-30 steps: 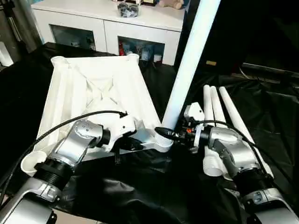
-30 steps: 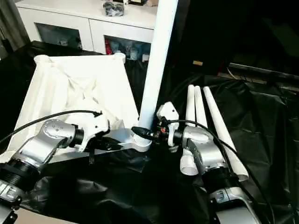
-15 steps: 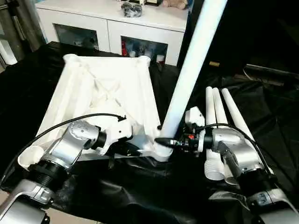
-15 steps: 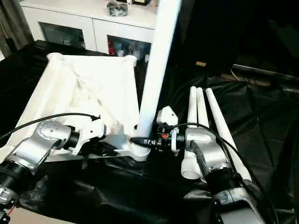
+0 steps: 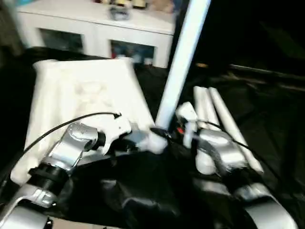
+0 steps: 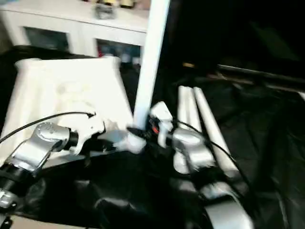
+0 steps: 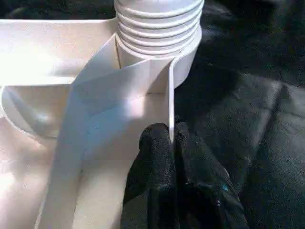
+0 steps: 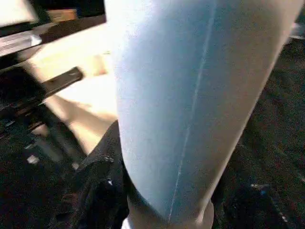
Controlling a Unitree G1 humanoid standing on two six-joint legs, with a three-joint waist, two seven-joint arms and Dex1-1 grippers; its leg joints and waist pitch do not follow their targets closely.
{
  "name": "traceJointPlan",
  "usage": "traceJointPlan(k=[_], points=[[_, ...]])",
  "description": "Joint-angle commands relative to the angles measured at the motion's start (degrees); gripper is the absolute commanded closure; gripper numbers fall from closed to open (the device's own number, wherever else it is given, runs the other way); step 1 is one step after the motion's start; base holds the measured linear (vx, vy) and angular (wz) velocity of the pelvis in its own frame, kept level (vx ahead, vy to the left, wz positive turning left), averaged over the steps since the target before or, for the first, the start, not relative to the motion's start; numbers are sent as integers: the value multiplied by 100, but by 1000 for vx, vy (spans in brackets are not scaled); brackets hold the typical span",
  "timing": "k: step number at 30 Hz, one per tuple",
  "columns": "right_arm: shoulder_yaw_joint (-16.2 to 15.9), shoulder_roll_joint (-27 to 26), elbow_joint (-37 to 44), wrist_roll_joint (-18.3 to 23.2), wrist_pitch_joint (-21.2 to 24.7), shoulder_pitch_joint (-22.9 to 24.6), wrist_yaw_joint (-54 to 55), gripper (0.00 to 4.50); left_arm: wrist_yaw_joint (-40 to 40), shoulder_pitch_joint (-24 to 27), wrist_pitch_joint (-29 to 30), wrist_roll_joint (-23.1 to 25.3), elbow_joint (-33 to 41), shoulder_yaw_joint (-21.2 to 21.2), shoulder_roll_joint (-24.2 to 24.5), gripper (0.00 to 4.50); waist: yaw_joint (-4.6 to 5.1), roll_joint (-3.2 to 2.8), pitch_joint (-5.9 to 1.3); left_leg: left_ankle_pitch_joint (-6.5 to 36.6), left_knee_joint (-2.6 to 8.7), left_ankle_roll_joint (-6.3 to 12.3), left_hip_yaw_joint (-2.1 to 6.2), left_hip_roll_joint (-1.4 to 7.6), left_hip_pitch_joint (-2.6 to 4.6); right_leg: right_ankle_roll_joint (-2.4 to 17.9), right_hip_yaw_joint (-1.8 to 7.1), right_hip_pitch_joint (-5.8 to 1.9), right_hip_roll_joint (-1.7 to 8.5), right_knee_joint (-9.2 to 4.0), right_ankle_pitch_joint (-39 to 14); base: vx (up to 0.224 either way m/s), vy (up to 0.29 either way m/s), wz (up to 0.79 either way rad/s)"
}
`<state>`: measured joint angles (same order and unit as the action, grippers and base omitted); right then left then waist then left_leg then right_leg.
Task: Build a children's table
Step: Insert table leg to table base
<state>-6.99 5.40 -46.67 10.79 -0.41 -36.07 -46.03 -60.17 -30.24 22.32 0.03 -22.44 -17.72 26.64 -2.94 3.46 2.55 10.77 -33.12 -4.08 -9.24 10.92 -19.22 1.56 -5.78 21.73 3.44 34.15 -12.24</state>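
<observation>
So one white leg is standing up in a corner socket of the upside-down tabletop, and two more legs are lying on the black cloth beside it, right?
Nearly. The standing leg does sit upright in a corner socket of the upside-down tabletop, but three spare legs, not two, lie side by side on the black cloth. The left eye view shows them to the right of the standing leg.

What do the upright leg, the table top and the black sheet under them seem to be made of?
Upright leg: likely moulded plastic, smooth satin white, with a faint seam line along its length and ridged rings at its base.
Table top: likely the same white plastic, with thin moulded ribs and walls.
Black sheet: probably thin plastic film; it lies wrinkled and glossy.
</observation>
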Motion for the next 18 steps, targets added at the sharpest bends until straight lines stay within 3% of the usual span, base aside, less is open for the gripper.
traceJointPlan(k=[1, 2, 4, 7, 8, 13, 14, 15, 16, 17, 18], points=[[27, -81, -963, -376, 387, 5, 949, 262, 316, -208, 458, 16, 431, 21, -352, 450, 35, -143, -175, 2824, 541, -335, 242, 309, 10, 594, 309, -144, 632, -603, -3185, 0, 0, 0], [22, -131, -1080, -418, 377, -52, 1057, 262, 468, -227, 625, 41, 466, 21, -437, 450, 45, -178, -164, 2925, 533, -357, 243, 301, 43, 590, 294, -125, 629, -615, -3252, 0, 0, 0], [29, -269, -1302, -481, 436, -180, 1396, 262, 942, -275, 1114, 139, 526, 30, -748, 450, 71, -170, -150, 3091, 502, -323, 231, 287, 116, 540, 280, -76, 631, -684, -3410, 0, 0, 0], [162, -522, -1638, -415, 626, -396, 1924, 263, 1694, -315, 1479, 258, 501, 25, -1383, 450, 118, -192, -138, 3349, 507, -285, 249, 293, 162, 493, 187, -86, 604, -749, -3282, 0, 0, 0], [162, -538, -1662, -424, 627, -412, 1961, 263, 1747, -315, 1484, 279, 488, 11, -1428, 450, 136, -199, -134, 3383, 517, -281, 255, 297, 139, 492, 179, -100, 602, -739, -3228, 0, 0, 0], [257, -716, -1901, -392, 639, -585, 2205, 263, 2191, -325, 1468, 598, 298, -149, -1641, 450, 212, -255, -56, 4237, 565, -227, 301, 304, 277, 154, -102, -94, 538, -906, -3417, 0, 0, 0], [303, -742, -1953, -382, 625, -616, 2217, 263, 2245, -334, 1517, 611, 299, -129, -1655, 450, 167, -352, -28, 4801, 817, -256, 311, 437, 140, 185, -146, -306, 437, -581, -2901, 0, 0, 0], [304, -756, -1988, -408, 604, -643, 2204, 263, 2272, -369, 1537, 618, 275, -101, -1637, 450, 139, -346, -62, 4919, 966, -263, 311, 523, -4, 250, -58, -461, 409, -253, -2407, 0, 0, 0], [296, -761, -2006, -433, 588, -656, 2195, 263, 2286, -390, 1549, 621, 264, -86, -1625, 450, -112, -363, -40, 5312, 1323, -281, 141, 611, -275, 326, 86, -601, 283, 463, -1466, -51, -30, 10], [304, -770, -2043, -452, 569, -677, 2198, 263, 2305, -403, 1594, 631, 279, -70, -1627, 450, -224, -323, -26, 5232, 1355, -241, -23, 556, -145, 351, 196, -406, 250, 507, -1426, 0, -106, 27], [339, -798, -2105, -454, 550, -717, 2215, 263, 2311, -424, 1621, 646, 290, -55, -1611, 450, -159, 114, -62, 3868, 446, -164, -43, 113, 456, 103, 480, 313, 566, -532, -3999, 0, -106, 27]])
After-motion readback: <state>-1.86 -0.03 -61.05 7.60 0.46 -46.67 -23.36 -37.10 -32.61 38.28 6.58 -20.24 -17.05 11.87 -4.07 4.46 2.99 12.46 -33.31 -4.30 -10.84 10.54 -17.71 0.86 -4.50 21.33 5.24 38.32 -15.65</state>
